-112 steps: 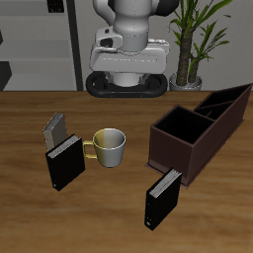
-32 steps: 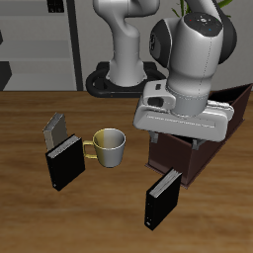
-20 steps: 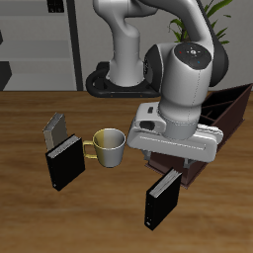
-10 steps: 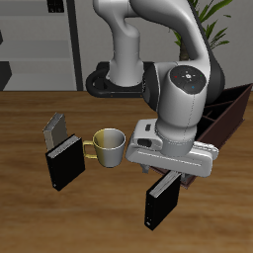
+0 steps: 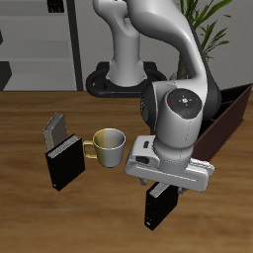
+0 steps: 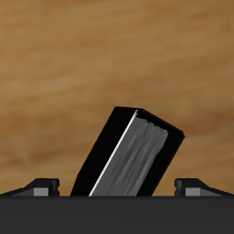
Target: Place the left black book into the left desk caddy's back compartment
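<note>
The left black book [image 5: 158, 210] stands upright near the table's front edge, most of it showing under my gripper [image 5: 166, 188]. In the wrist view the black book [image 6: 132, 155] lies just below, white page edges facing up, between the two fingertips of the gripper [image 6: 119, 187]. The fingertips stand wide apart on either side of it, open and not touching it. Farther back, the left desk caddy [image 5: 233, 111] is a dark maroon box, mostly hidden by the arm. Its back compartment is hidden.
A second black book [image 5: 64, 163] stands beside a small grey book [image 5: 54, 128]. A cream mug [image 5: 109, 146] sits between them and the arm. A potted plant [image 5: 203, 22] stands behind the table.
The arm has come down lower over the black book near the front edge. The book has not moved.
</note>
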Robot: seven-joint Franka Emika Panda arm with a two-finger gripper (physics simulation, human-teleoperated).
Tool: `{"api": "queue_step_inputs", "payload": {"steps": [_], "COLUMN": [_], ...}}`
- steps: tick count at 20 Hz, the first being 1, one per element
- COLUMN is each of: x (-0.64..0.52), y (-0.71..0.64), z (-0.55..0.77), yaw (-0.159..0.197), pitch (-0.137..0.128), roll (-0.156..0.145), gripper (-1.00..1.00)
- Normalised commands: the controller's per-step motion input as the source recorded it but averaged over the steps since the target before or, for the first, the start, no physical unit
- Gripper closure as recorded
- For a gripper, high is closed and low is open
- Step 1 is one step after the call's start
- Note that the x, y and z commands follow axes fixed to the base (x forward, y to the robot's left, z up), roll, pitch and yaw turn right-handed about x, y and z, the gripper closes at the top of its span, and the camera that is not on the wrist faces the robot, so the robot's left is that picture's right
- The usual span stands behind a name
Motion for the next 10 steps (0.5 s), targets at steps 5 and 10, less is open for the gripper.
{"api": "queue_step_inputs", "payload": {"steps": [5, 10], "x": [0.0, -0.03], "y": [-0.03, 0.05], "z": [-0.3, -0.11], "yaw": [-0.037, -0.008], "pitch": [0.025, 0.013], "roll": [0.009, -0.009], "gripper": [1.0, 1.0]}}
